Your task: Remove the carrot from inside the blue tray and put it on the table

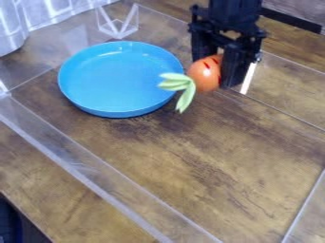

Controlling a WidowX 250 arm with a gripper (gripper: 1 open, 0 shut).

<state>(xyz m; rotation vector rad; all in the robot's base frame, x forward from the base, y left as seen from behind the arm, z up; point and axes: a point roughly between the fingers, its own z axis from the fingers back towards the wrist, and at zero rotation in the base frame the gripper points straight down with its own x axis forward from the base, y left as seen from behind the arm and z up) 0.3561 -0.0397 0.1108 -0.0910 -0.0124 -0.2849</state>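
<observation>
The carrot (200, 72), orange-red with pale green leaves trailing left, hangs above the table (216, 161) just past the right rim of the blue tray (108, 81). My gripper (216, 74) points straight down and is shut on the carrot's orange body. The leaves (180, 88) droop over the tray's right edge. The blue tray holds nothing inside.
A clear glossy sheet with raised edges (76, 157) covers the dark wood planks. A clear wire-like stand (118, 19) sits behind the tray, and a grey object (10, 28) is at the top left corner.
</observation>
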